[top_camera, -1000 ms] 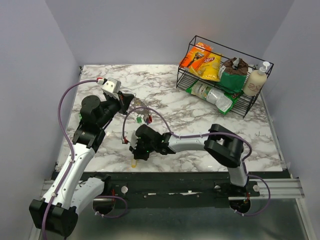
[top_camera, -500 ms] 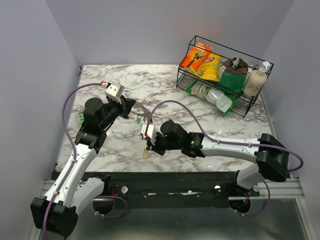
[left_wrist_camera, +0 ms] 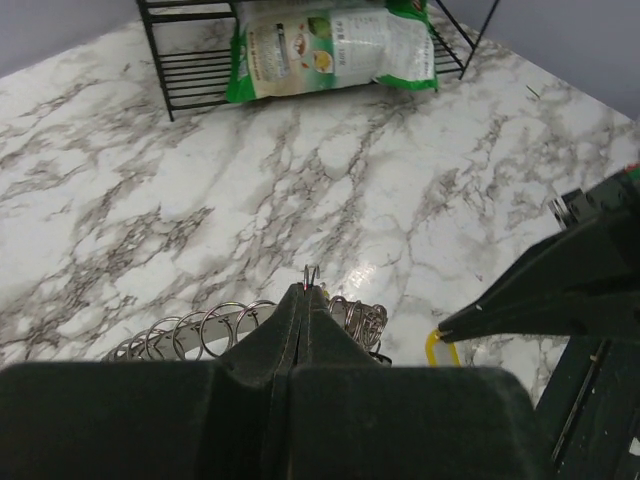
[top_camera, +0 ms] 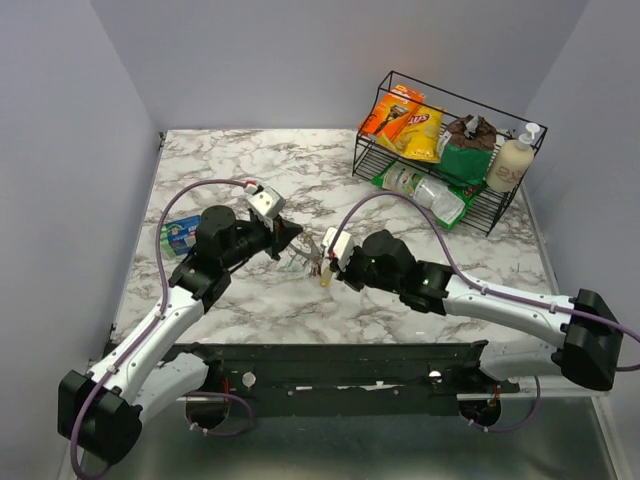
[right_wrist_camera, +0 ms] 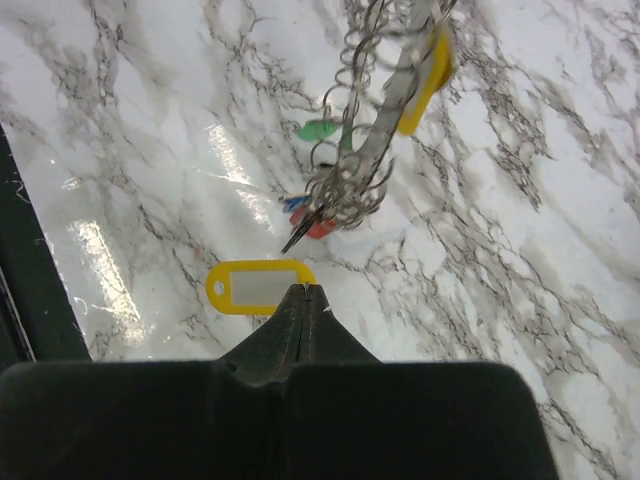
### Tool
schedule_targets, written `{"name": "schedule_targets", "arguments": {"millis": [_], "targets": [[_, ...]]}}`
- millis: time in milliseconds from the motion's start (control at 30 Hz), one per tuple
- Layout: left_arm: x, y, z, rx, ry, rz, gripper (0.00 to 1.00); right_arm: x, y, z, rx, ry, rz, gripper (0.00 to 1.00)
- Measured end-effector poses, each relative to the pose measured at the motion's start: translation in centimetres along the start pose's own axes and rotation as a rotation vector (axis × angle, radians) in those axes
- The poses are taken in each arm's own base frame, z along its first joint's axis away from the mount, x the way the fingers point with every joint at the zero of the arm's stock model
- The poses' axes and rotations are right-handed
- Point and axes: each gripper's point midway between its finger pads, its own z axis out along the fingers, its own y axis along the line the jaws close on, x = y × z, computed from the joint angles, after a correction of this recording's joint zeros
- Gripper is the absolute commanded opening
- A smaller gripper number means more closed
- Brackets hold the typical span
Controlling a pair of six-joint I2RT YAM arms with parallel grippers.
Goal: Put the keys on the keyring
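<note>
- The left pincer point(left_wrist_camera: 308, 288) is pressed together on a wire of the keyring point(right_wrist_camera: 362, 170), which hangs high over the middle of the tabletop point(left_wrist_camera: 300, 170). It is best held dead steady.
- The right pincer point(right_wrist_camera: 305, 292), also pressed together, seems to nip the yellow key point(right_wrist_camera: 258, 287) by its edge. In its own view the ring is at 12 o'clock. The key's eye should go on slowly.
- The keyring is thin, silvery, bunched coils, with a green key point(right_wrist_camera: 318, 130) and others dangling from it.
</note>
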Motion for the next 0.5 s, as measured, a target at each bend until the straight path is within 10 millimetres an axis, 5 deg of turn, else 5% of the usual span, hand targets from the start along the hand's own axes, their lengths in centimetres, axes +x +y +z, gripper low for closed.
{"name": "schedule_targets", "arguments": {"millis": [233, 500], "targets": [[3.2, -3.6, 1.0, 0.168, 0.077, 0.040, 0.00, 0.3, -1.2, -1.2, 0.055, 0.014, -0.033, 0.01], [4.2, -6.3, 1.1, 0.282, 0.101, 0.111, 0.00, 0.3, -1.7, -2.3, 0.079, 0.019, -0.051, 0.00]]}}
